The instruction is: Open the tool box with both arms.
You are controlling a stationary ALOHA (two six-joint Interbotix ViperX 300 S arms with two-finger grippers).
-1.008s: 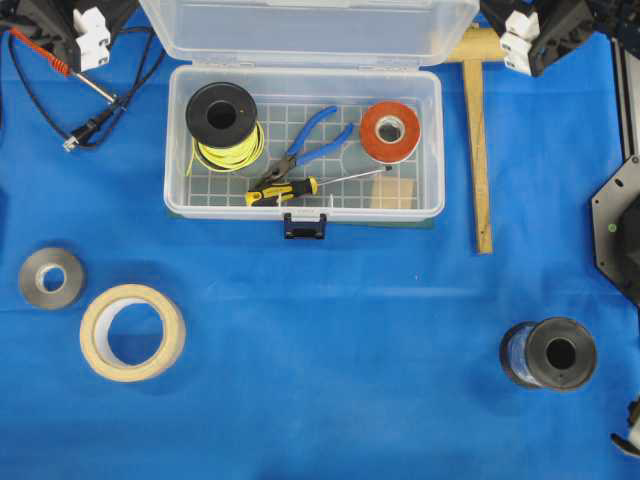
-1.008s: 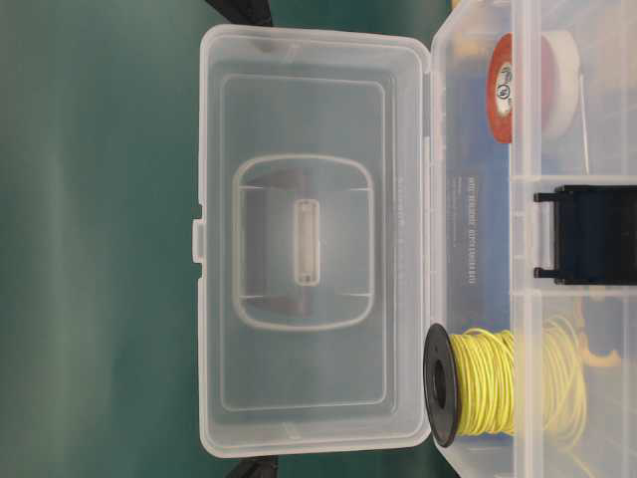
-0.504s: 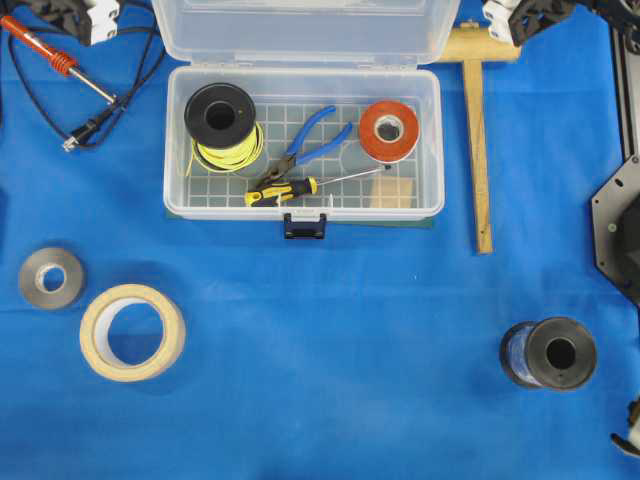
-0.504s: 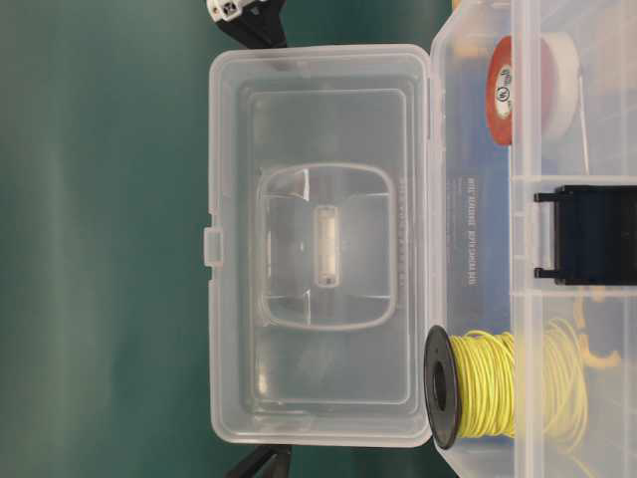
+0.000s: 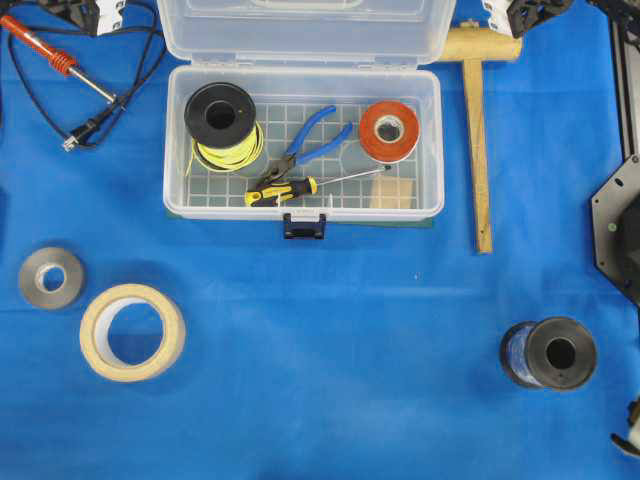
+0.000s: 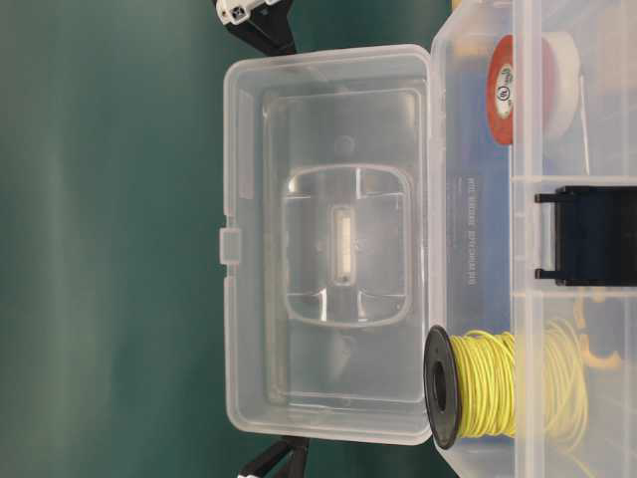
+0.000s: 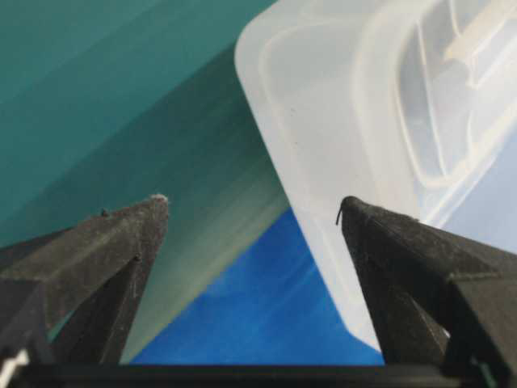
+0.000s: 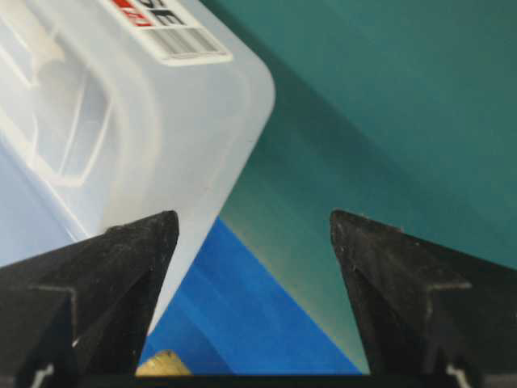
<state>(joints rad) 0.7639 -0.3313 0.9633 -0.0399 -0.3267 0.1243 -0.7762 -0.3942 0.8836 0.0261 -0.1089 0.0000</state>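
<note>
Since a second ago, both of my arms have drawn back toward the top corners of the overhead view, and the lid of the tool box has tipped further back; in the table-level view it now looks shorter than it did then.

My left gripper stands wide, nothing between its fingers. The lid's rounded corner shows just past the right-hand finger; I cannot tell whether they touch. My right gripper is just as wide and just as empty, with the lid's other corner beside its left-hand finger. In the overhead view only scraps of each gripper show at the upper edge, clear of the box body.

The tool box sits at the upper middle of the blue worktop, lid up and leaning away, its black latch hanging loose at the front edge. Inside lie a spool of yellow wire, blue-handled pliers, a yellow-and-black screwdriver and a roll of orange tape, all in plain sight.

As I judge it, the task is not quite done: latch undone, lid swung open but still tipping back with my grippers at its corners. What remains is to let the lid go further back, then clear my arms away without knocking it. If it were bumped forward it might fall shut.
</note>
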